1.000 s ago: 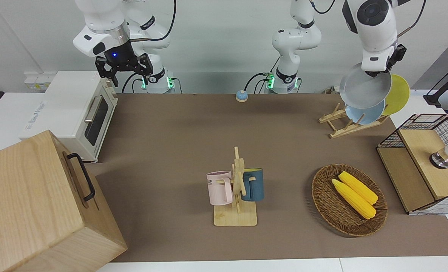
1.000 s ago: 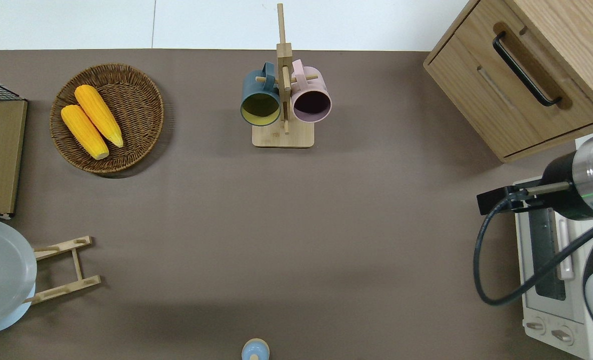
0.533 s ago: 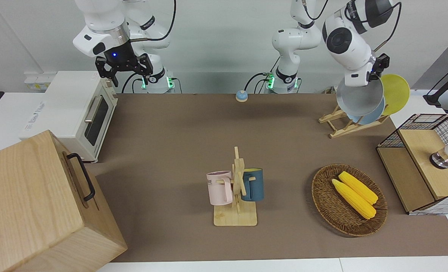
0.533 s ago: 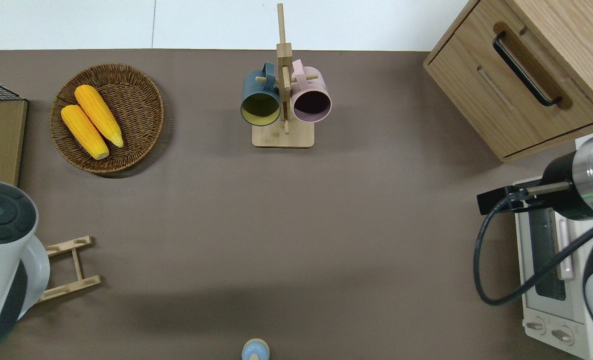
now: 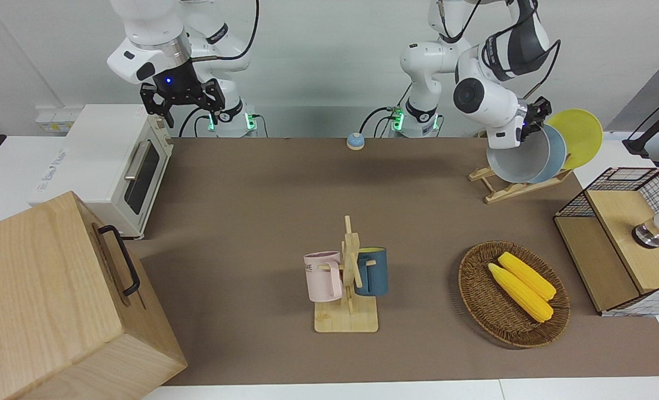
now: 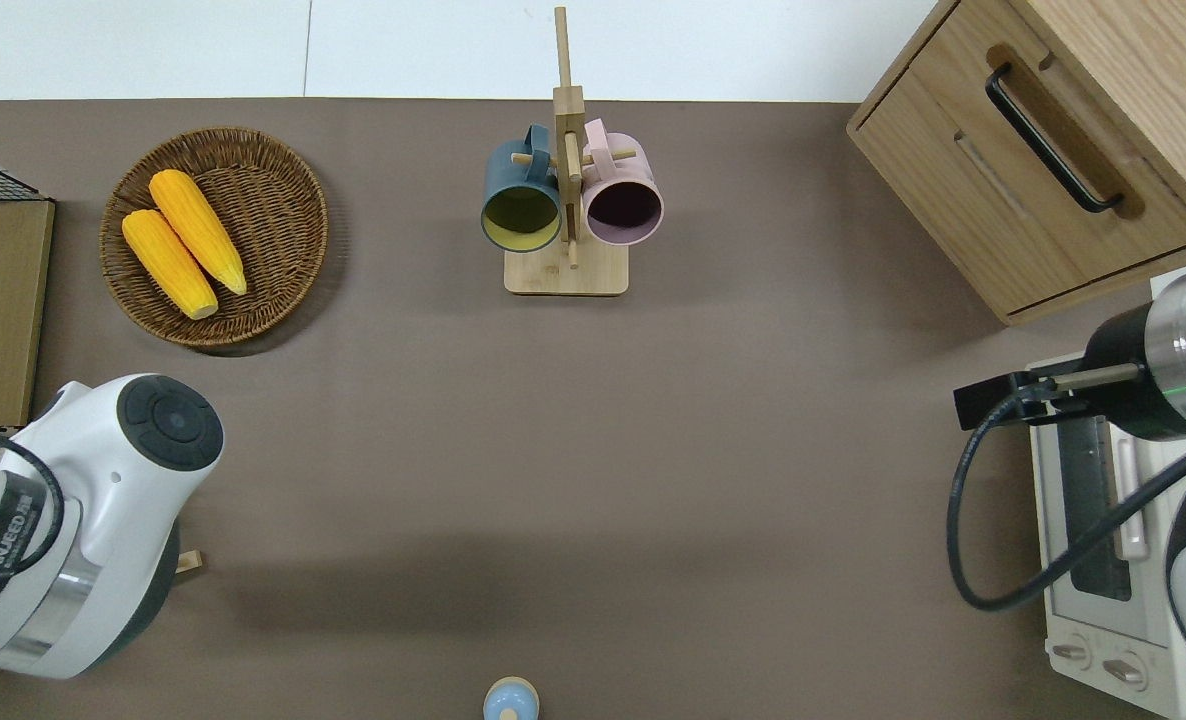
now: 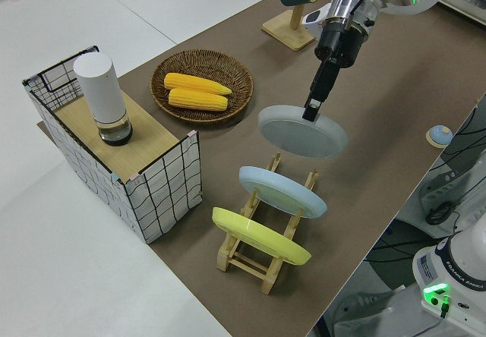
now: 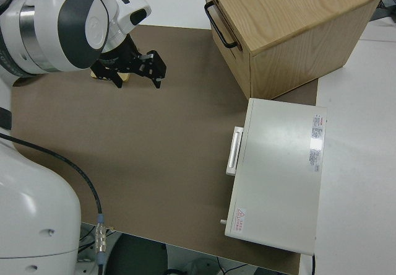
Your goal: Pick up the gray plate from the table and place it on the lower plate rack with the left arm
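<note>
My left gripper [image 7: 311,112] is shut on the rim of the gray plate [image 7: 304,130], which also shows in the front view [image 5: 514,161]. It holds the plate tilted, low over the free end of the lower plate rack [image 7: 244,262], beside the sky-blue plate [image 7: 282,191] that stands in the rack. I cannot tell whether the gray plate touches the rack. The yellow plate [image 7: 260,236] stands in the rack's end slot. In the overhead view the left arm hides the plates and all but a tip of the rack [image 6: 189,562]. My right gripper [image 5: 189,111] is parked and open.
On the brown table [image 5: 251,200] stand a wicker basket [image 5: 477,294] with two corn cobs, a mug stand [image 5: 349,278] with two mugs, a wire shelf box [image 5: 629,233], a toaster oven [image 5: 107,166], a wooden cabinet [image 5: 57,300] and a small blue bell [image 5: 355,141].
My left arm has swung down and toward the table's middle, bringing the gray plate lower and more upright, close over the rack beside the sky-blue plate. The right arm has not moved.
</note>
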You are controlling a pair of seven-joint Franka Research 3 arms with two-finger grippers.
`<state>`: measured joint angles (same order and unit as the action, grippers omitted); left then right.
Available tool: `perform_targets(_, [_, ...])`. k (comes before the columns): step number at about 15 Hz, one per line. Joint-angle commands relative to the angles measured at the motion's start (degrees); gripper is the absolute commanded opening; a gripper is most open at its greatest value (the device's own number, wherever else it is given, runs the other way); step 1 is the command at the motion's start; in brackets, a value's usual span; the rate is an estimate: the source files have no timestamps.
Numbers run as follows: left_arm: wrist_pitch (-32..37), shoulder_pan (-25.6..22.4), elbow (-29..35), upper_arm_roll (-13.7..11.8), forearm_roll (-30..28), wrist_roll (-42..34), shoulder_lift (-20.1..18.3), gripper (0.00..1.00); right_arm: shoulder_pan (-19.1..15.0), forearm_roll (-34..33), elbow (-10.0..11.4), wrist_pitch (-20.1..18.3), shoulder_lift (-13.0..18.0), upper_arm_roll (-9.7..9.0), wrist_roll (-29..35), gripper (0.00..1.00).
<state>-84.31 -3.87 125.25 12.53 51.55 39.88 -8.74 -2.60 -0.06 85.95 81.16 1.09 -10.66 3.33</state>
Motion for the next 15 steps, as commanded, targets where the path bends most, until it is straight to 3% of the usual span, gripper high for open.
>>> perform_targets(1, [0.38,0.7,2.8,-0.05,2.41,4.32,0.56,0.0,-0.56,0.59,-0.35,-0.83,0.14,-0.33,-0.08,0.987])
perform_targets(15, [0.82,3.16,6.85,0.31,2.94,14.44,4.34,0.0,-0.56,0.59,-0.35,-0.83,0.14,-0.33,0.01,0.987])
